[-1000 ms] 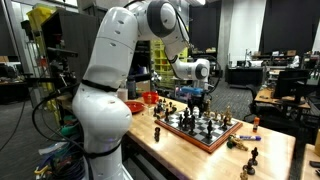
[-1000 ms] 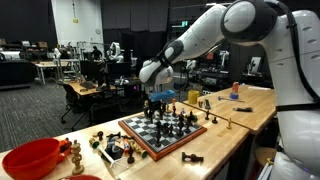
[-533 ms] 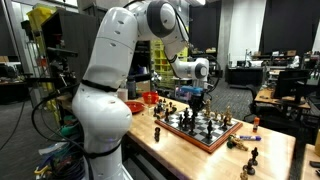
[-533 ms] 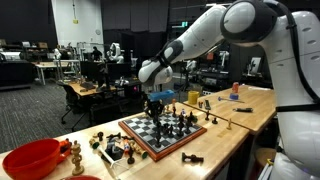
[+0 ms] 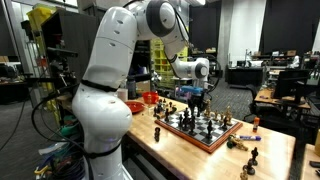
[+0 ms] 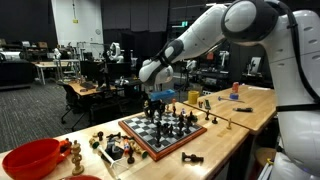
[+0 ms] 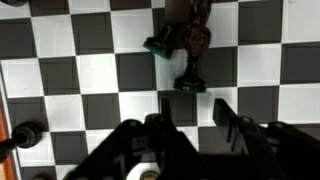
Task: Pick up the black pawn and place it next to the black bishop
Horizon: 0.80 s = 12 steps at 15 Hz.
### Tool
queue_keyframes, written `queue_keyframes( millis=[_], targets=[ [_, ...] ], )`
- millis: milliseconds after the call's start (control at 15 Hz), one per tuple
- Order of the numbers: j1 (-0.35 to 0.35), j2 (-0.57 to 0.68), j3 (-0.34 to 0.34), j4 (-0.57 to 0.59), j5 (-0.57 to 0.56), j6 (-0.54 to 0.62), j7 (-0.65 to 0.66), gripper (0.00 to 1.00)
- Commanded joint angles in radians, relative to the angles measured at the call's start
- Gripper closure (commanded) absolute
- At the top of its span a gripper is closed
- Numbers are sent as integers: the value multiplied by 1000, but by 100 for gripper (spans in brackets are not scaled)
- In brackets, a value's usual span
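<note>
At the far left a red bowl (image 6: 35, 157) is sitting on the wooden table (image 6: 250, 108), and just beside it a cluster of taken chess pieces (image 6: 108, 147) is standing off the board. Next comes the chessboard (image 6: 140, 138), crowded with light and dark men, and one dark piece (image 6: 192, 158) is lying on its side on the table near the board's front edge. The gripper (image 6: 158, 103) is hanging low over the far side of the board, pointing straight down; in both exterior views it is too small for me to read the jaws (image 5: 195, 100). To the right the white arm (image 6: 210, 30) is arching back toward its base. In the wrist view, going across, a dark piece (image 7: 25, 133) is standing at the left edge. The gripper (image 7: 180, 125) is showing its fingers (image 7: 128, 135) spread apart, with only bare squares between them and nothing pinched. Just ahead of the fingertips a dark piece, which I am taking for the black pawn (image 7: 190, 82), is standing on the board. Touching or nearly touching it on the far side, another dark piece (image 7: 192, 35) is showing a green underside. I cannot tell which piece is the bishop.
</note>
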Motion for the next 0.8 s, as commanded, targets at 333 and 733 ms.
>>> queue_keyframes(
  millis=[333, 733],
  targets=[
    [8, 1, -9, 2, 3, -2, -3, 37],
    [8, 1, -9, 2, 3, -2, -3, 37]
  ],
)
